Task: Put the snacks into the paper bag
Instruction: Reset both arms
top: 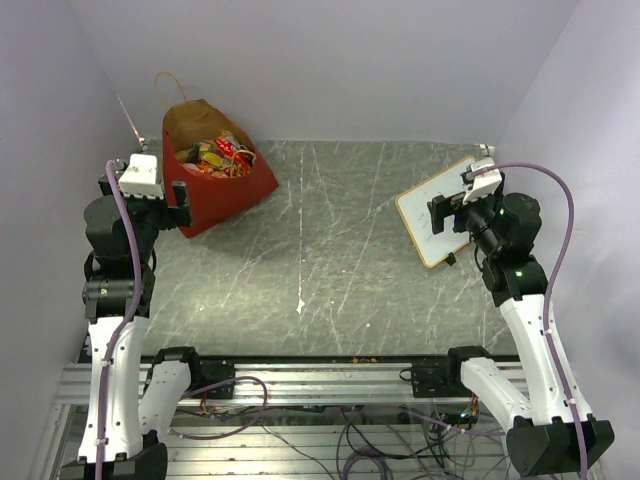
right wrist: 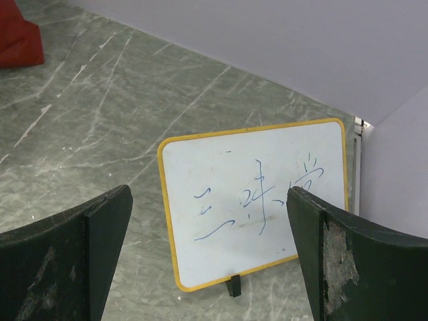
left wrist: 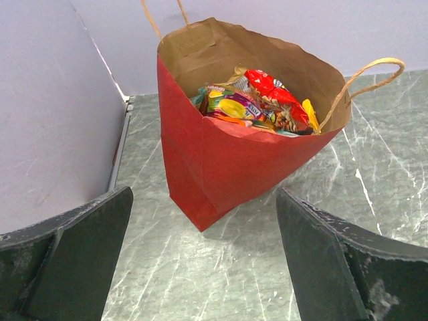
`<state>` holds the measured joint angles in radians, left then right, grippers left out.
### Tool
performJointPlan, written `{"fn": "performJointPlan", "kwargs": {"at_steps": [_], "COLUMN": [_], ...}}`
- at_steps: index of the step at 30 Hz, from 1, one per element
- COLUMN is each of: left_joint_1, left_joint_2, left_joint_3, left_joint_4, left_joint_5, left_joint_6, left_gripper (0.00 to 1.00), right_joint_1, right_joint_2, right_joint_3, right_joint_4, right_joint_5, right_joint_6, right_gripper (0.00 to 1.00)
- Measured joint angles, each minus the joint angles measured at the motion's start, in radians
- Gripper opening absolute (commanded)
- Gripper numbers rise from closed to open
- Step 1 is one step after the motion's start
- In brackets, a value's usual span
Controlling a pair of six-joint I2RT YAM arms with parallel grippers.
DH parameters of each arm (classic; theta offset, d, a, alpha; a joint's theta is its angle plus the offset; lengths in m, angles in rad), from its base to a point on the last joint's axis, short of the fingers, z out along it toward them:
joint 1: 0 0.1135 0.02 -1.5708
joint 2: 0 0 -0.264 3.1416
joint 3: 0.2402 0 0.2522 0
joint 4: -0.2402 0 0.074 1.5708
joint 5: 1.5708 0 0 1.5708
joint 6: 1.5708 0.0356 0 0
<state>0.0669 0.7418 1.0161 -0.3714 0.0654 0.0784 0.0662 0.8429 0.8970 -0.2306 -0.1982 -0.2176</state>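
Now, snacks (left wrist: 257, 103) are inside the red paper bag (left wrist: 221, 160), which stands at the far-left corner of the tabletop (top: 330, 260). Left end effector (left wrist: 204, 194) spread wide, empty, just in front of bag. Right end effector (right wrist: 208, 190) also wide, empty, facing whiteboard (right wrist: 267, 160) w/ orange edge.

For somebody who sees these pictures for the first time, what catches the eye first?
The red paper bag stands open at the far left of the table, filled with bright snacks. At the far right is a white board with an orange edge and blue handwriting.
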Motion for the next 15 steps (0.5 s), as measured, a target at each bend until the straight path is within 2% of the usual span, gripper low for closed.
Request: {"fn": "performJointPlan", "kwargs": {"at_steps": [15], "left_joint_1": [0.002], "left_joint_2": [-0.003], "left_joint_3": [-0.011], "left_joint_4": [0.000], "left_joint_5": [0.001], "left_joint_6": [0.000], "left_gripper": [0.99], "right_joint_1": [-0.006], "right_joint_2": [0.000], "right_joint_3": [-0.001], "right_joint_4": [0.000], "right_joint_5": [-0.001], "right_joint_6": [-0.004], "right_gripper": [1.00]}}
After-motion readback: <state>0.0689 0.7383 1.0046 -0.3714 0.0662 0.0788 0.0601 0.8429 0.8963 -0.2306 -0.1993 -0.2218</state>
